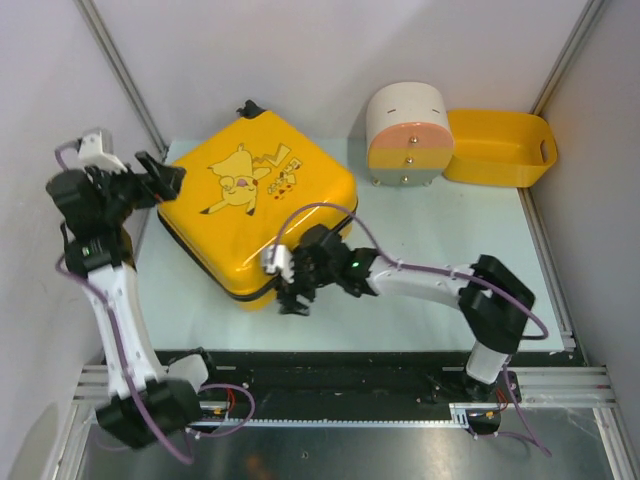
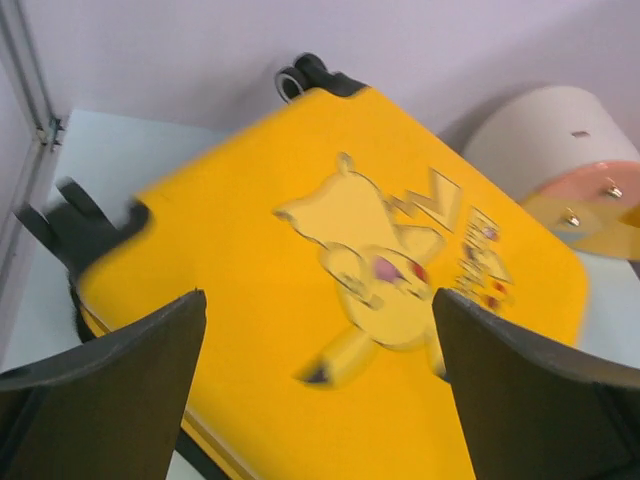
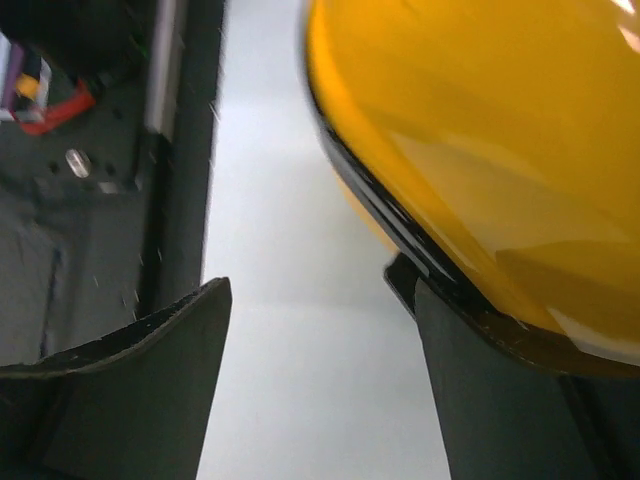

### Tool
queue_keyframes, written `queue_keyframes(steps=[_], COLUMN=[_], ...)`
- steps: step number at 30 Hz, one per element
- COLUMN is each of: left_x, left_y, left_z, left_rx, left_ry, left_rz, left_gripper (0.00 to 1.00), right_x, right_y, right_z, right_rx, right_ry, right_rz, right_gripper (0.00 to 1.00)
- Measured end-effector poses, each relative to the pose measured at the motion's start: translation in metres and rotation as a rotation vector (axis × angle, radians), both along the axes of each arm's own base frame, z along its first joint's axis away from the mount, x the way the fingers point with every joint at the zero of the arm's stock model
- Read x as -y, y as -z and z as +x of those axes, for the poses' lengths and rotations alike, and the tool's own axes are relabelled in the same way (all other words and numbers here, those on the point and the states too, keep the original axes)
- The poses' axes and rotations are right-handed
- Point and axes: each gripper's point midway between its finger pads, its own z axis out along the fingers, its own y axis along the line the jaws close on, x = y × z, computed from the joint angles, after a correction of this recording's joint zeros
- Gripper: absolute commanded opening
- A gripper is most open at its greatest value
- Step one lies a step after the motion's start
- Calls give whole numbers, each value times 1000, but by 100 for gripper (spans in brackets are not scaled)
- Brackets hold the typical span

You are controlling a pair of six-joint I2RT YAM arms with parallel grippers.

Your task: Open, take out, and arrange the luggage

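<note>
Luggage (image 1: 255, 215) lying closed, left tool (image 1: 163, 182) wide apart by its left corner, right tool (image 1: 293, 298) apart at near edge

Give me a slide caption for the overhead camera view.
Closed yellow suitcase flat on the table, open left gripper at its left corner, open right gripper at its near edge.

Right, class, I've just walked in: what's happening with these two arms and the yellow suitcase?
The yellow suitcase lies flat and shut on the table. The left tool, open, hovers by its left corner. The right tool, also open, is at the near edge, one finger beside the black seam. Neither grips anything. The round box and yellow basket stand behind, untouched.
</note>
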Motion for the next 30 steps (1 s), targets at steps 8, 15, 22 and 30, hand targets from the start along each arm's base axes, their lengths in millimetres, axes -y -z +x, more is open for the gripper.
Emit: queue_keyframes(steps=[8,15,22,30], left_x=[15,13,17,13], left_y=[54,95,98,105], left_z=[-35,-26,-34,-37], left_rx=[-108,-237,-232,-235], left_ry=[-15,12,13,-13], left_rz=[-105,-207,-204,-219], left_gripper=[100,100,100,100], right_x=[-33,77,108,97], right_y=[-78,-160,-167,-109], right_z=[-16,123,210,244], right_rx=[-38,-64,-177,-409], right_ry=[-76,372,619,687], right_rz=[171,318,386,363], right_gripper=[86,91,89,83])
